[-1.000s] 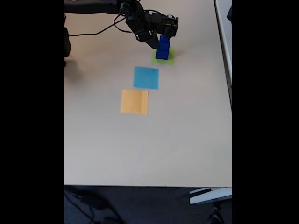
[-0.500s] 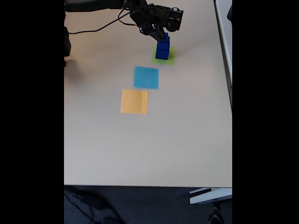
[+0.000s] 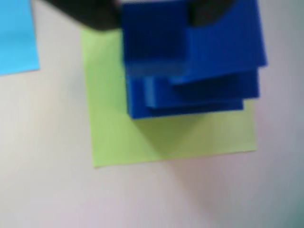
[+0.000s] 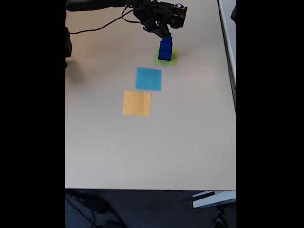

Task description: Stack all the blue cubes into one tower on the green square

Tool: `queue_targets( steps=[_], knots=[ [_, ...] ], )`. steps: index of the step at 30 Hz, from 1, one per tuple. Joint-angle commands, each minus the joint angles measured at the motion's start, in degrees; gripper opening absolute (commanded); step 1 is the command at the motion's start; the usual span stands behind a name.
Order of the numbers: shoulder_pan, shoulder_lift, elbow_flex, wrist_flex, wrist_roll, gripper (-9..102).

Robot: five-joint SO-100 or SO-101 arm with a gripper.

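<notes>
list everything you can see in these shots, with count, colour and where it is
blue cubes: count unclear, at least three steps in the wrist view, dark blue, stacked as one tower on the green square
green square: 1, light yellow-green, flat, upper part of the table in the fixed view
light-blue square: 1, flat, below the green one in the fixed view
orange square: 1, flat, below the light-blue one
table: 1, beige
cable: 1, black, top left
arm: 1, black, top edge
gripper: 1, black, at the tower top

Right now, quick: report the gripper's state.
Gripper: at the top of the tower on the green square; nearly shut, with the top blue cube between its fingers.
</notes>
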Motion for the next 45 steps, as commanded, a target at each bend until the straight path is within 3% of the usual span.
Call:
queue_targets(
  steps=[1, 45],
  knots=[
    [-1.05, 0.26, -3.96, -2.29, 0.53, 0],
    [-3.52, -1.67, -2.64, -1.41, -4.66, 0]
  ],
)
